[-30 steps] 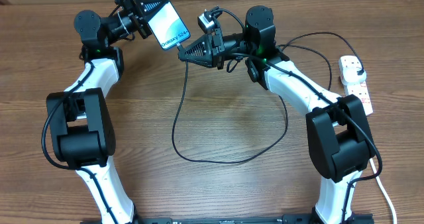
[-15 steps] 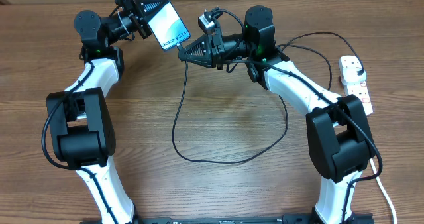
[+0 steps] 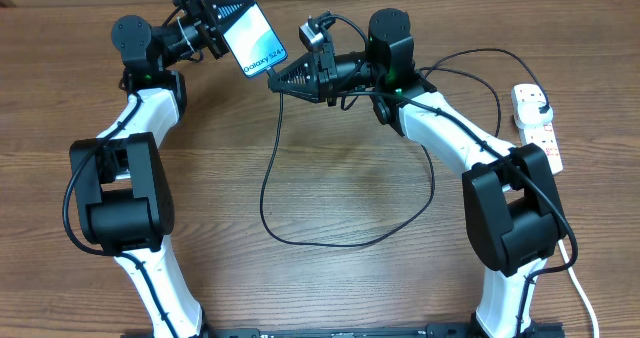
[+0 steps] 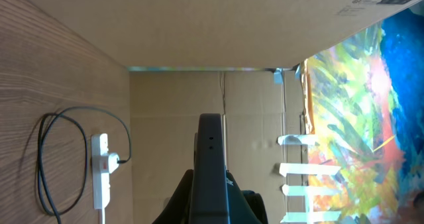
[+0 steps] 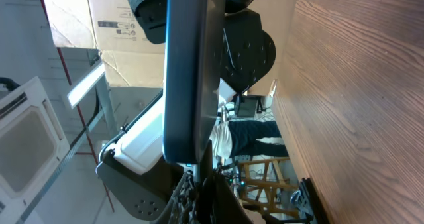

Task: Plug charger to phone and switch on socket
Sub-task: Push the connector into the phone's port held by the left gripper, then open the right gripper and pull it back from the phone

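- Barely anything has moved since a second ago: both arms keep the same raised poses over the far side of the brown wooden table [image 3: 330, 158].
- A slim rectangular smartphone [image 3: 250, 33] with black edges and a lit light-blue screen is held tilted above the table, with the left gripper [image 3: 212, 30] clamped on its upper end. It looks rigid, smooth and probably slippery and fragile, so its side edges are the safest hold.
- A small white oblong power strip [image 3: 537, 128] with red markings lies flat at the table's right edge with a white plug [image 3: 538, 103] in it. It looks light and may slide when a switch is pressed.
- A long thin black charger cable [image 3: 262, 203] trails in a loose loop across the table. It is limp, so it is best held by the stiff connector.
- The right gripper [image 3: 274, 78] is closed on that free connector end, at the smartphone's lower edge. Whether the connector is seated cannot be told.
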Robot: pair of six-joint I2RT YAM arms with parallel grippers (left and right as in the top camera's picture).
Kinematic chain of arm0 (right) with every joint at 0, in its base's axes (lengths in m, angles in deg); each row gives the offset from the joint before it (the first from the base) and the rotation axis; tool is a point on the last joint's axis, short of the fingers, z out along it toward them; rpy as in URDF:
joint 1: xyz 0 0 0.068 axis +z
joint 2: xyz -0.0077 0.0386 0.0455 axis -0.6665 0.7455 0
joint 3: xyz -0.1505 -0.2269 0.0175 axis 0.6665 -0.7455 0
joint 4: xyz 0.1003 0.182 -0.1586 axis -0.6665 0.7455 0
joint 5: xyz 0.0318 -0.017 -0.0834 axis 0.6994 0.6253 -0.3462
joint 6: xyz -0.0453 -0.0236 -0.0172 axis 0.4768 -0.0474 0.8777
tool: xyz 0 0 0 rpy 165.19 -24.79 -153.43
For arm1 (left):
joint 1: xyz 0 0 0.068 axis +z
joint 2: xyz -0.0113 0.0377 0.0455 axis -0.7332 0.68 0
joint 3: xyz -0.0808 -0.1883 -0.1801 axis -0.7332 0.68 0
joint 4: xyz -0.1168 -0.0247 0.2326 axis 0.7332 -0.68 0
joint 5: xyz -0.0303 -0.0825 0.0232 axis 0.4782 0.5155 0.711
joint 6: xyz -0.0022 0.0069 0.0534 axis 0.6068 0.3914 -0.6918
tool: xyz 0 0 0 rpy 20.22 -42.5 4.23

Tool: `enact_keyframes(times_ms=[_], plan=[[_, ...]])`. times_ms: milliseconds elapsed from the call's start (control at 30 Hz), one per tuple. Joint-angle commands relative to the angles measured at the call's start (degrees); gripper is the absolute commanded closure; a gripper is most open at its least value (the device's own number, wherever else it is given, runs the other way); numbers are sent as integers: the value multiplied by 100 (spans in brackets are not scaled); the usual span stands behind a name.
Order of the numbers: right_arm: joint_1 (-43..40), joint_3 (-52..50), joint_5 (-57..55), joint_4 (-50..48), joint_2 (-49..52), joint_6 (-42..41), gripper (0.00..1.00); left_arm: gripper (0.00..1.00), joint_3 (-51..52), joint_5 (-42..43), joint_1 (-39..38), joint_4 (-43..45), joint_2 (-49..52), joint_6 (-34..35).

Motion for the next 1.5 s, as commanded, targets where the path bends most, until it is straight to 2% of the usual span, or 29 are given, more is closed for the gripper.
enact_keyframes(times_ms=[0, 733, 800, 900, 1000, 1067, 1100, 1267, 1367, 1467], plan=[[-17, 111, -522, 7, -208, 20, 96, 96, -33, 411, -46, 66, -173, -61], [-17, 111, -885, 398, -205, 131, 96, 96, -33, 796, -59, 66, -175, -83], [-17, 111, -846, 396, -205, 133, 93, 96, -33, 791, -59, 63, -173, -83], [-17, 111, -750, 389, -205, 289, 79, 96, -33, 789, -33, 63, -173, -85], [-17, 111, -601, 380, -205, 518, 39, 96, -33, 796, 7, 66, -175, -90], [-17, 111, -487, 293, -205, 608, 21, 96, -33, 798, 39, 63, -173, -155], [-20, 111, -444, 236, -205, 605, 16, 96, -33, 798, 55, 61, -173, -177], [-214, 111, -452, 138, -205, 605, 0, 96, -33, 968, 118, 63, -173, -170], [-407, 111, -505, 184, -205, 605, 0, 96, -33, 1097, 125, 63, -173, -170], [-627, 109, -719, 702, -205, 741, 0, 96, -33, 1110, 122, 63, -173, -170]])
